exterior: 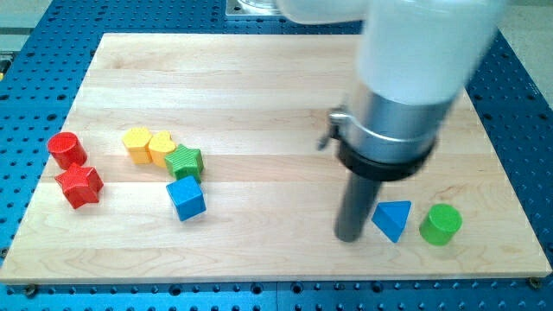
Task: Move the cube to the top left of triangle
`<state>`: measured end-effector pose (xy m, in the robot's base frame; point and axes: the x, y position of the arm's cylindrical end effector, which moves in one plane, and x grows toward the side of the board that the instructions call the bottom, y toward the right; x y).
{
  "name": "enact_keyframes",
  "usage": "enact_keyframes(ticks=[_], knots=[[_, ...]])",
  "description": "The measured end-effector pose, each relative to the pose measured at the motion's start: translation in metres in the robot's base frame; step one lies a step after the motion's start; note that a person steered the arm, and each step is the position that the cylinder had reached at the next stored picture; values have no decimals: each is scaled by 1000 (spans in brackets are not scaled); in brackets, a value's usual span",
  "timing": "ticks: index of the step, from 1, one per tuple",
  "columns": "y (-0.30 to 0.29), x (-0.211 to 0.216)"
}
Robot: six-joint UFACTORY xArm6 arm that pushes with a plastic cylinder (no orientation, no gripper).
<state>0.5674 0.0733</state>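
A blue cube (186, 199) lies on the wooden board at the lower middle left. A blue triangle (392, 218) lies at the lower right, far to the right of the cube. My tip (348, 237) rests on the board just left of the triangle, very close to it or touching; I cannot tell which. The arm's white and grey body hides the board above the triangle.
A green star (186, 161) sits just above the cube. Two yellow blocks (138, 144) (162, 147) lie to its left. A red cylinder (66, 149) and a red star-like block (79, 186) are at the far left. A green cylinder (441, 225) stands right of the triangle.
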Motion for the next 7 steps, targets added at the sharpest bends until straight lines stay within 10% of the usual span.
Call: enact_keyframes(ticks=[3, 6, 7], knots=[[56, -1], [-278, 17], [-252, -29]])
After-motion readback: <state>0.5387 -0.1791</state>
